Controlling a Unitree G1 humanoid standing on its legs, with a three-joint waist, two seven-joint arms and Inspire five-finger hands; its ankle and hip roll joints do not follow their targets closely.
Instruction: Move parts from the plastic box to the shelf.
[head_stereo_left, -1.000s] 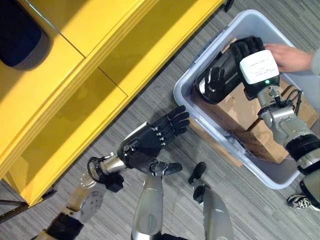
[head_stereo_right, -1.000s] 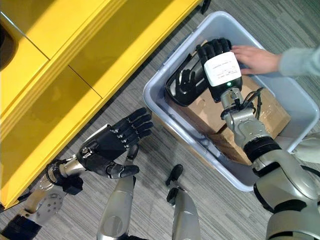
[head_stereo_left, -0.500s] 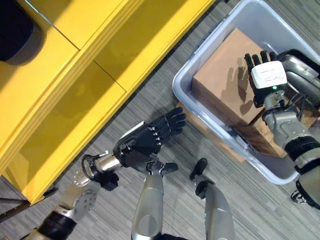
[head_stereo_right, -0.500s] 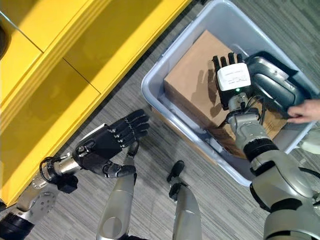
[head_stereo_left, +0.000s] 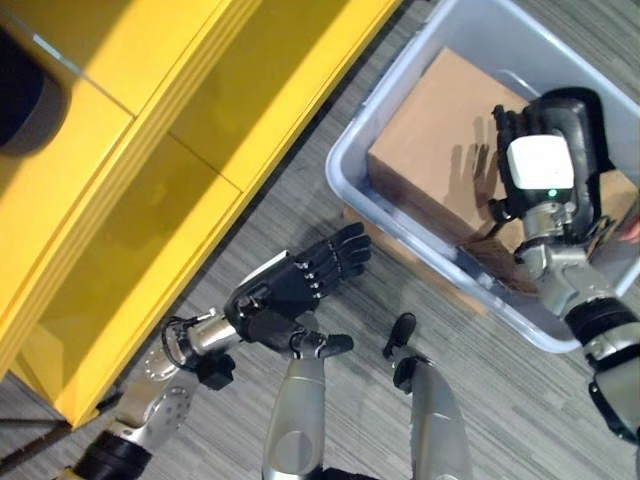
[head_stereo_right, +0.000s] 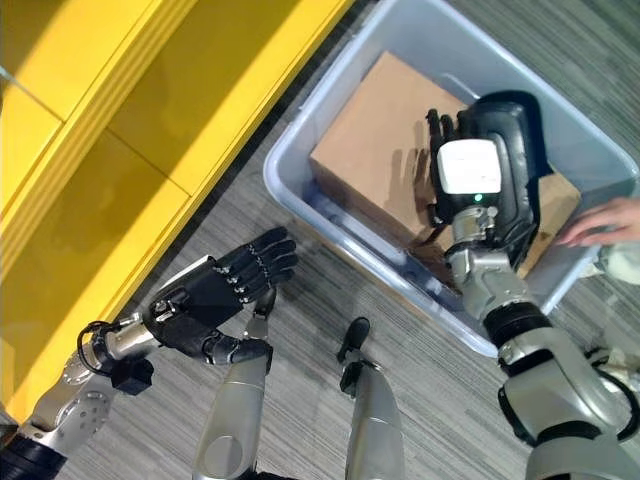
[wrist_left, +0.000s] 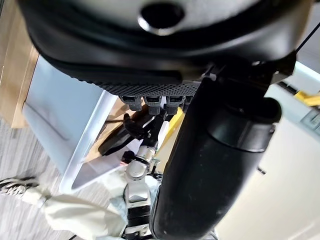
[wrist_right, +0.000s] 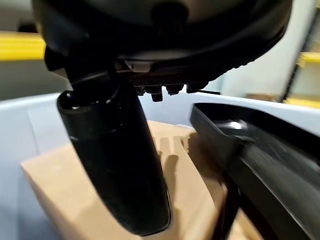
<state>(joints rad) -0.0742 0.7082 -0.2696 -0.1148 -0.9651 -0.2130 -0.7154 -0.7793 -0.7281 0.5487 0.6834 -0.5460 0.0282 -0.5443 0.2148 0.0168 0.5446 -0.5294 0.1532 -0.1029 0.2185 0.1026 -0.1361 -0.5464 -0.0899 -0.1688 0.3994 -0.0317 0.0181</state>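
You can't see the left side of the black part (head_stereo_right: 512, 150); your right hand (head_stereo_right: 462, 175) covers it. A person's hand (head_stereo_right: 598, 221) beside it is cut off.

The left hand (wrist_left: 165, 55) is big and dark, right up close. Its thumb (wrist_left: 220, 160) sticks out thick and long, and a short row of fingers (wrist_left: 145, 102) sits beside it, straight. Past them is the grey box (wrist_left: 85, 130) on the striped floor (wrist_left: 20, 165). The right hand (wrist_left: 131, 131) reaches into the box, on its silver arm (wrist_left: 137, 182). A person's pale sleeve (wrist_left: 80, 217) is near that arm. A bit of brown board (wrist_left: 15, 70) shows beside the box.
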